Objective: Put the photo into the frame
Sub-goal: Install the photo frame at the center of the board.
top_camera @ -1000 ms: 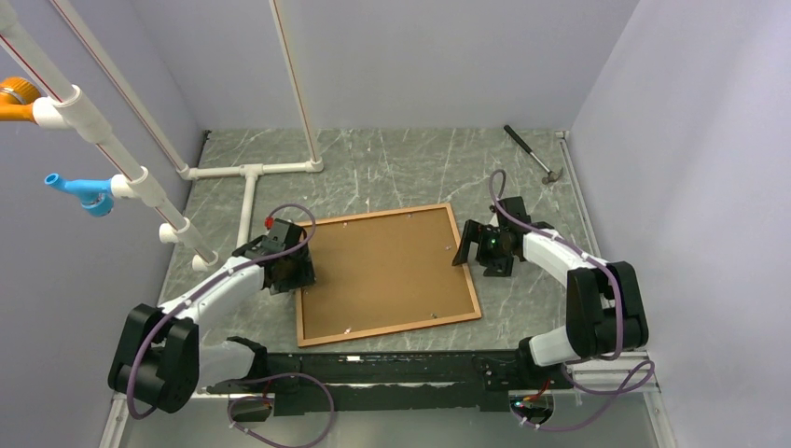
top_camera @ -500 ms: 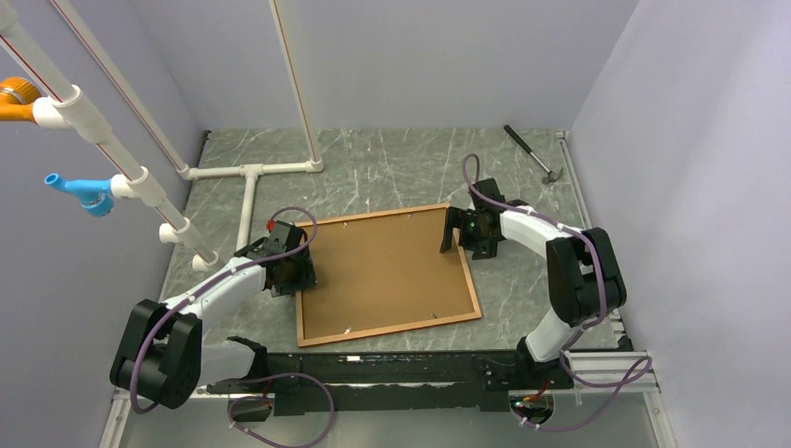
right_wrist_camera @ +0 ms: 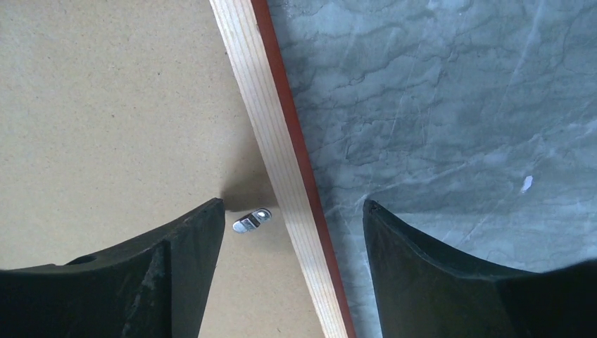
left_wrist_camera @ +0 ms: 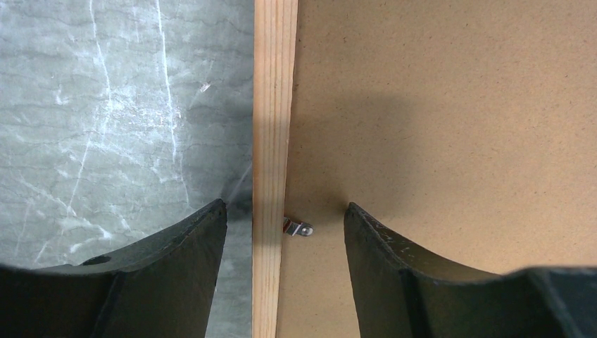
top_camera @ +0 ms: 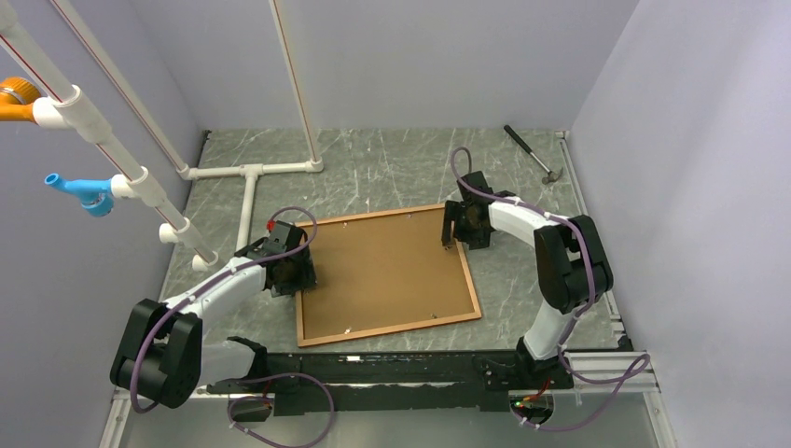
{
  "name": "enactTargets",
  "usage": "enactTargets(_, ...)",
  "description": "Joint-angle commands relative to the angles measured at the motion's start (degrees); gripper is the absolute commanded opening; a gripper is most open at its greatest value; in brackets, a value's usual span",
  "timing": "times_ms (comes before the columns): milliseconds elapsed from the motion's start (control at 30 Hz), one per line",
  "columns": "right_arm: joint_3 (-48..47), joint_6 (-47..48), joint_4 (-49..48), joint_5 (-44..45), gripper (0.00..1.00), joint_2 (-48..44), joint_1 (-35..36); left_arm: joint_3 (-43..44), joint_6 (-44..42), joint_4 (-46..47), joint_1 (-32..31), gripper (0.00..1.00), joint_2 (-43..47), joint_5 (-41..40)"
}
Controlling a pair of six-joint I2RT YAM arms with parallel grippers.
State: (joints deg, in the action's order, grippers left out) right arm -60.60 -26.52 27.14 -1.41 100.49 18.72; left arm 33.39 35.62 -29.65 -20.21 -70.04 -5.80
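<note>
The frame lies face down on the marble table, its thin wooden rails around a brown fibreboard backing panel. The photo is hidden. My left gripper stands open astride the left rail, one finger over the table and the other over the panel, with a small metal clip between them. My right gripper stands open astride the right rail near the far right corner. A metal clip lies beside its left finger. Neither gripper's fingers touch the rail.
A hammer lies at the back right of the table. White pipes run along the back left, with a blue fitting and an orange one on the left wall. Walls close in on three sides.
My right gripper has moved left and away from me, from beside the frame to over its right rail, and its jaws have narrowed somewhat. The left arm has not moved.
</note>
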Motion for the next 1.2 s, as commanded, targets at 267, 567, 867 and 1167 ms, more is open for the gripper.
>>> enactTargets(267, 4.3, 2.2, 2.2, 4.5, 0.62, 2.0, 2.0, -1.5, -0.3, 0.8, 0.2, 0.65, -1.6, -0.9)
enactTargets(567, 6.1, 3.8, 4.0, 6.4, 0.48, 0.1, 2.0, -1.8, -0.2, 1.1, 0.2, 0.65, -2.1, -0.8)
enactTargets(867, 6.2, 5.7, 6.7, 8.5, 0.37, -1.5, 2.7, -1.8, -0.3, 1.0, 0.2, 0.65, -2.5, -0.9)
enactTargets(1167, 6.0, 5.0, 8.9, 10.7, 0.44, -3.1, 6.2, -1.8, -0.3, 1.1, 0.2, 0.65, -2.8, -0.7)
